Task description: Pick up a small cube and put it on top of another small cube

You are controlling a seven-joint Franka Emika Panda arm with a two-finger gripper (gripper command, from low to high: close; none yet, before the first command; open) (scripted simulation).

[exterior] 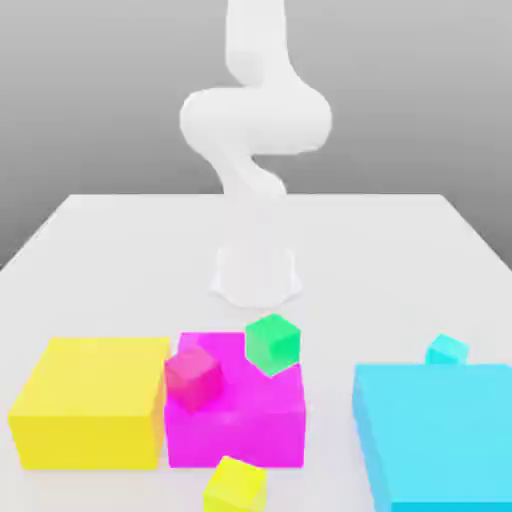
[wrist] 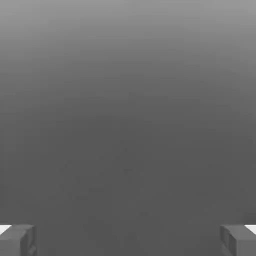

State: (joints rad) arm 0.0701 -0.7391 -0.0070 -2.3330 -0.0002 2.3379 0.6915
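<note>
Two small cubes point(exterior: 273, 343) on middle block point(exterior: 240, 425); blocks either side.

Exterior view sits in front of the white tabletop point(exterior: 120, 250), raised a bit, facing the white robot arm point(exterior: 255, 150) at the far side w/ grey backdrop behind. Nearest blocks, e.g. the big cyan block point(exterior: 435, 430), are cut by the frame edge, so cam is fairly close. Hand view looks past two grey fingertips point(wrist: 17, 240) spread wide, into plain grey background. No shared scene part can be made out btw the two views.
</note>
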